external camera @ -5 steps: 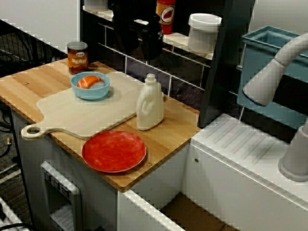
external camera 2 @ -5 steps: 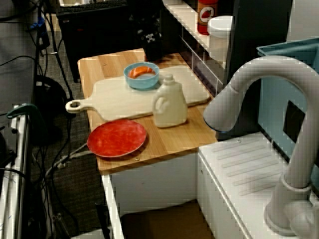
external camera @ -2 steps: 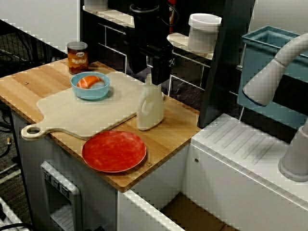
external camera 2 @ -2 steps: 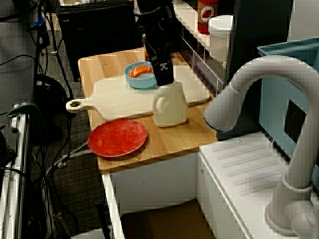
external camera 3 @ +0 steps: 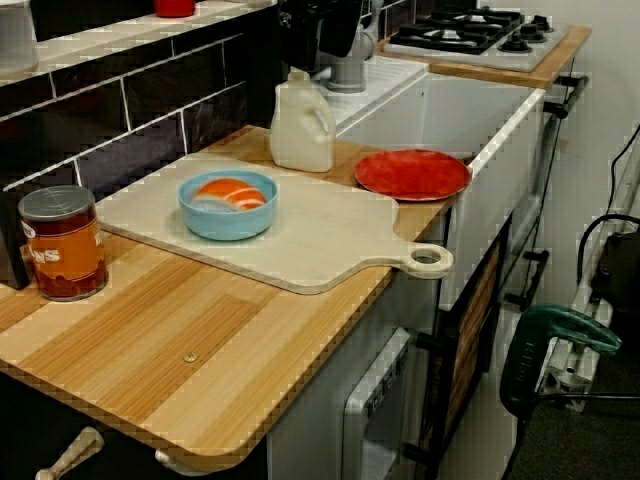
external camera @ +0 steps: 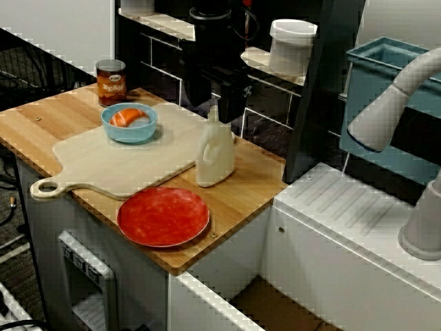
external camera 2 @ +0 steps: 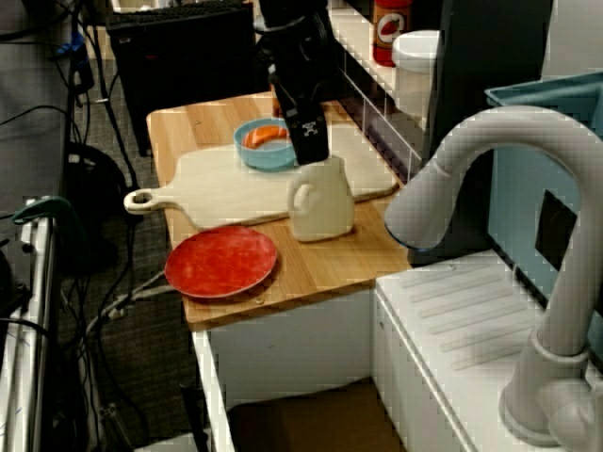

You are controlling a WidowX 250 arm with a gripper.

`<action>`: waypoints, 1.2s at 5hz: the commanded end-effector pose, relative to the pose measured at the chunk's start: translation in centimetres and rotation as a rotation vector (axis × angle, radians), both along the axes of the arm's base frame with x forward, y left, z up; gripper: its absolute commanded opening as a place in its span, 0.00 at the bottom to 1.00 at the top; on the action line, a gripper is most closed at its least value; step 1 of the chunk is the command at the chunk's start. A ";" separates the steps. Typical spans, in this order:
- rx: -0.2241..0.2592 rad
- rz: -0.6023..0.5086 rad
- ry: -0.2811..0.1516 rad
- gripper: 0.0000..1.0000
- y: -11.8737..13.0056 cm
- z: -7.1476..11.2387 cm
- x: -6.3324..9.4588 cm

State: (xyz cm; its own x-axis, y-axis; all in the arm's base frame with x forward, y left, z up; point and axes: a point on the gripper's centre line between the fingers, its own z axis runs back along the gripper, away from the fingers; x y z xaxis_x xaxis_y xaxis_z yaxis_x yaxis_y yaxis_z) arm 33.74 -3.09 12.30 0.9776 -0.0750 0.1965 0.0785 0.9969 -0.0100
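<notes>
Cream jug [external camera: 215, 153], near the centre beneath black tool [external camera: 222, 103], cannot tell how open.

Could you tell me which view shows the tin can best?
The low view along the counter: the tin can stands close and large. The view across the counter shows it small; the faucet-side view misses it.

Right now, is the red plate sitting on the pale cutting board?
No, the red plate lies flat on the wooden counter, beside the cutting board rather than on it.
</notes>
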 end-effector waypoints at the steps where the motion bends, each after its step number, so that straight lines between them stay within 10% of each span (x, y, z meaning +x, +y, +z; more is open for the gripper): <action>1: 0.005 0.012 -0.027 1.00 0.7 0.8 0.2; 6: 0.000 0.148 -0.054 1.00 1.6 -2.6 1.6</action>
State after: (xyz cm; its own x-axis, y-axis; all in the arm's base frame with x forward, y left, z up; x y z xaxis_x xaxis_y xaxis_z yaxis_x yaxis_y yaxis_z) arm 35.43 -1.43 8.72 0.9732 0.0720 0.2185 -0.0722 0.9974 -0.0072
